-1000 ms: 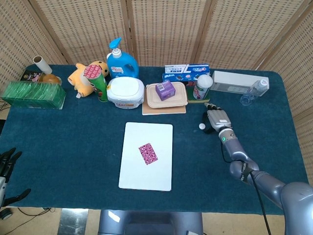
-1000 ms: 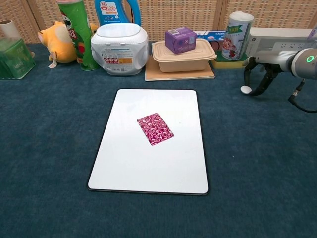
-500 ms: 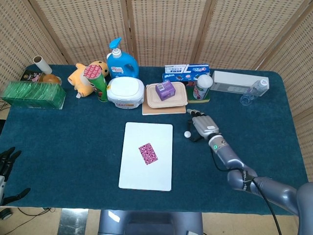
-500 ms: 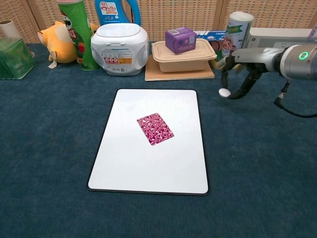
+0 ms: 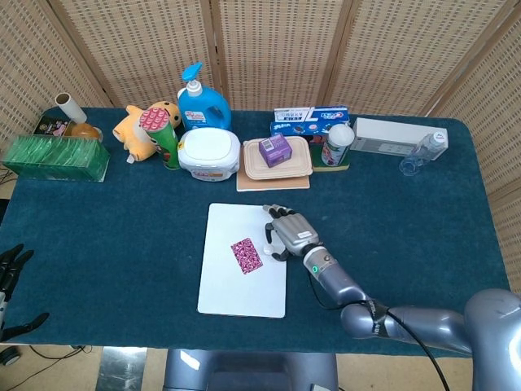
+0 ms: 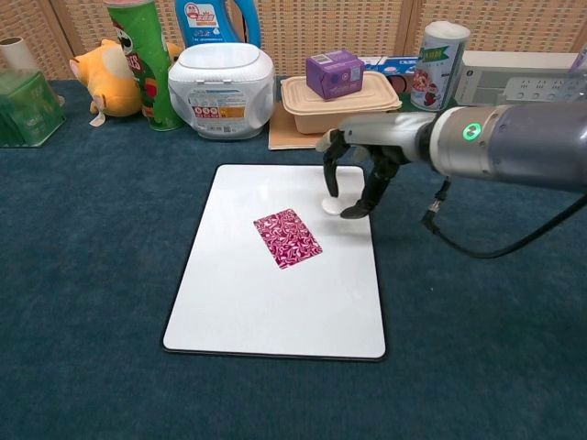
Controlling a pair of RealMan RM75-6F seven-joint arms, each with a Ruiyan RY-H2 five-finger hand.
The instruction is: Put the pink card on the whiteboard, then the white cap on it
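Note:
The pink patterned card (image 5: 246, 255) (image 6: 287, 237) lies flat near the middle of the whiteboard (image 5: 236, 289) (image 6: 266, 312). My right hand (image 5: 289, 232) (image 6: 362, 170) hovers over the board's upper right part, just right of the card. It pinches the small white cap (image 6: 330, 203) between its fingertips, close above the board surface. In the head view the cap is hard to tell from the white board. My left hand (image 5: 10, 273) hangs off the table's front left edge, fingers apart and empty.
Along the back stand a green box (image 5: 55, 157), plush toy (image 5: 138, 126), chip can (image 6: 138, 60), blue bottle (image 5: 202, 102), white tub (image 6: 220, 78), lunch box (image 6: 339, 101) with a purple carton (image 6: 334, 73), a cup (image 6: 438, 64) and a white box (image 5: 391, 134).
My right hand has carried the white cap leftwards from the cloth near the cup to above the whiteboard's right side. The card and my left hand have stayed put.

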